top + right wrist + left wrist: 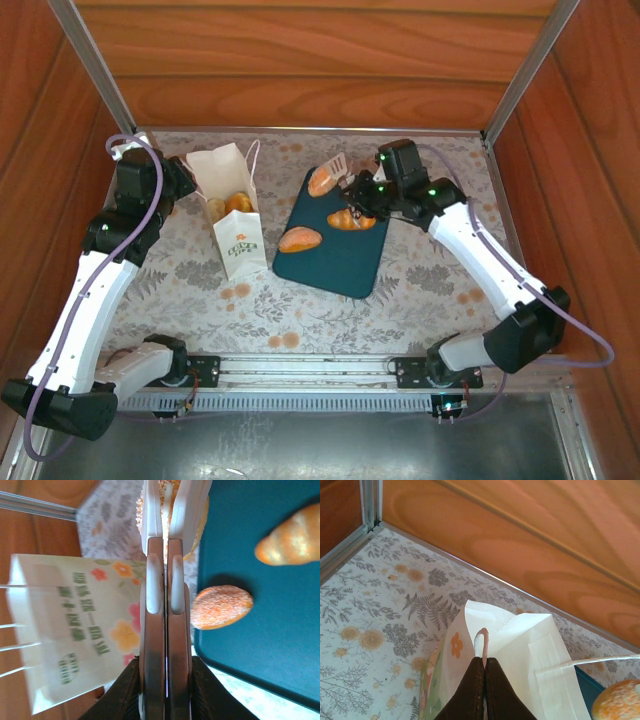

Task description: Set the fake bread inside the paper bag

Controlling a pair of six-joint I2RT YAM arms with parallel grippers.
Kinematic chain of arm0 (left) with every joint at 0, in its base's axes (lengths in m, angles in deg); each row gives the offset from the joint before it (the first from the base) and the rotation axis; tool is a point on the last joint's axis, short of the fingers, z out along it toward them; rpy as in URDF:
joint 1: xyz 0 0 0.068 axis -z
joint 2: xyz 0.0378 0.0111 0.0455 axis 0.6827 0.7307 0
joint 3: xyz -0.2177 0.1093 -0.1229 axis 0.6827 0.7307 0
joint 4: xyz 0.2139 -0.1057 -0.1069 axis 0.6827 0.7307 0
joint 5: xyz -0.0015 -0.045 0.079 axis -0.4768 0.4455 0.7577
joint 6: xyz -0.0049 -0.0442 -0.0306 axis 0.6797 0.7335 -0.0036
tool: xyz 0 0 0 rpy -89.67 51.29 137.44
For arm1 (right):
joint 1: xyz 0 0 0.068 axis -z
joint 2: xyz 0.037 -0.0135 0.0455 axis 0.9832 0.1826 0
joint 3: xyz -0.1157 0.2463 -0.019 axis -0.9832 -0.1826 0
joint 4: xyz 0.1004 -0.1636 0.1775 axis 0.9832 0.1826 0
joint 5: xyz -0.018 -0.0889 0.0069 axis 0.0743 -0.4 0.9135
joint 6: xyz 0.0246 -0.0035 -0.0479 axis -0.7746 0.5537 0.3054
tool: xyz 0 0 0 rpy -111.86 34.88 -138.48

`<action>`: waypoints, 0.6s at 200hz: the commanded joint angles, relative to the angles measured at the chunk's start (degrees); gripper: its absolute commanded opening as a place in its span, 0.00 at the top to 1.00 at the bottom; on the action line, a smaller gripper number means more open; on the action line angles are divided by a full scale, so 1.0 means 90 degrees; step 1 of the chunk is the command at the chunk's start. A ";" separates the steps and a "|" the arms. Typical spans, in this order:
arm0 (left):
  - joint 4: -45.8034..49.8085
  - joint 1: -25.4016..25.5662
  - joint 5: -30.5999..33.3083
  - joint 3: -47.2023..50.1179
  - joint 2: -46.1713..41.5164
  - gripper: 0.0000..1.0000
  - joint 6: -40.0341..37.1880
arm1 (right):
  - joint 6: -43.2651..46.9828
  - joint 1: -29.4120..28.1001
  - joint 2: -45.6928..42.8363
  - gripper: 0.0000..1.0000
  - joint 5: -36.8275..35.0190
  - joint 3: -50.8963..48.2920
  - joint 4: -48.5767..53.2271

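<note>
Left gripper (484, 661) is pinched shut on the paper bag's cord handle at its fingertips, steadying the mouth, while the right gripper (165, 542) clamps white tongs (187, 500) holding a seeded roll (201, 522) above the tray (260, 645).

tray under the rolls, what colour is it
The tray is plain dark teal, no pattern; it shows best in the right wrist view.

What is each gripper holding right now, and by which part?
Left gripper pinches the paper bag by its cord handle. Right gripper clamps white tongs by their handle end.
</note>
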 commanded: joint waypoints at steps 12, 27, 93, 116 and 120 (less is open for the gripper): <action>-0.0055 -0.0027 -0.0006 -0.0005 0.0002 1.00 0.0029 | 0.0374 0.0049 -0.0323 0.87 0.0103 0.0845 -0.0157; -0.0056 -0.0021 0.0012 -0.0003 -0.0013 1.00 0.0020 | 0.0550 0.0050 -0.0288 0.88 0.0243 0.1241 -0.0110; -0.0056 -0.0026 0.0026 0.0007 0.0016 1.00 0.0029 | 0.0947 -0.0296 0.0070 0.89 0.0694 0.2680 -0.0112; -0.0053 -0.0026 0.0027 0.0007 0.0017 1.00 0.0029 | 0.1144 -0.0692 0.0293 0.89 0.0642 0.3058 -0.0081; -0.0051 -0.0027 0.0026 0.0006 0.0015 1.00 0.0029 | 0.1186 -0.0773 0.0339 0.89 0.0620 0.3121 -0.0063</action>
